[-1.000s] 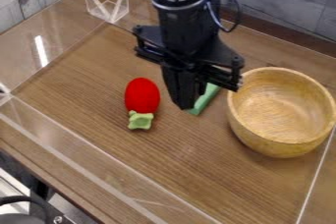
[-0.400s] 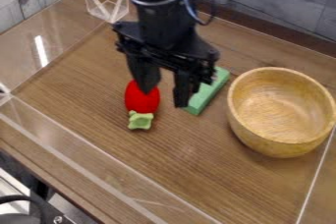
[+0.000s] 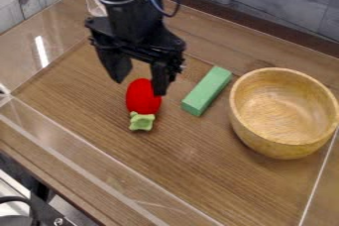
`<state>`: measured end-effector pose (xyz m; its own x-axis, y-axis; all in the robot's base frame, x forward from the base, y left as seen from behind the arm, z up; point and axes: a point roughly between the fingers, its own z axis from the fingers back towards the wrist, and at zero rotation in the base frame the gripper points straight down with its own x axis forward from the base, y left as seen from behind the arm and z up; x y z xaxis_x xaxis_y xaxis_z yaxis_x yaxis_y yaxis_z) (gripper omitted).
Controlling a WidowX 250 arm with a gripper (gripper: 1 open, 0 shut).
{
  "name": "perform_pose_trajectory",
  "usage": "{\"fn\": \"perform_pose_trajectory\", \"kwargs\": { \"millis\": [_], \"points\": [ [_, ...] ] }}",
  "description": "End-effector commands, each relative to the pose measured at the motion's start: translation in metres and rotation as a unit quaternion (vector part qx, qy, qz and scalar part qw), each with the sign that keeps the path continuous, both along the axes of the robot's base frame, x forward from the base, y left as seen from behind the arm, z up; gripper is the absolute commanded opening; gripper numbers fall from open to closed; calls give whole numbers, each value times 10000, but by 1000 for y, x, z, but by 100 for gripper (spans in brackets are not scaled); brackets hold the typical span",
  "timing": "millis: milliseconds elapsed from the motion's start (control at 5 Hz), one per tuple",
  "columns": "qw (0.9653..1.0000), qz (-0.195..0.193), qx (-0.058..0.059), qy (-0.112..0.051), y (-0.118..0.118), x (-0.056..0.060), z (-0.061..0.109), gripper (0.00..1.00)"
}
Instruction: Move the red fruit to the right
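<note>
The red fruit [image 3: 143,98] is a small red toy strawberry with a light green stem cap, lying on the wooden table with the cap toward the near edge. My gripper [image 3: 139,71] hangs just above and behind it, pointing down, with its two black fingers [image 3: 117,67] spread wide to either side of the fruit's top. The gripper is open and nothing is held between the fingers. The fruit's upper edge is partly covered by the fingers.
A green rectangular block [image 3: 205,90] lies right of the fruit. A wooden bowl [image 3: 282,111] stands at the right. A clear plastic wall [image 3: 79,146] rims the table's near and left edges. A clear stand [image 3: 106,5] sits at the back left.
The gripper has moved left from over the green block to over the red fruit, and its fingers have gone from shut to wide open. The fruit has not moved.
</note>
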<state>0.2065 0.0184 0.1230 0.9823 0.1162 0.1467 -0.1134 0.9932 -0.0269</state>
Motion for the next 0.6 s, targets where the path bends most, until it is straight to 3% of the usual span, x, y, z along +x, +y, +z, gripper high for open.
{"fn": "perform_pose_trajectory", "kwargs": {
  "millis": [0, 400],
  "points": [
    [9997, 161, 58, -189, 11, 10, -3, 100],
    [9990, 391, 65, -225, 21, 19, -21, 100]
  ]
}}
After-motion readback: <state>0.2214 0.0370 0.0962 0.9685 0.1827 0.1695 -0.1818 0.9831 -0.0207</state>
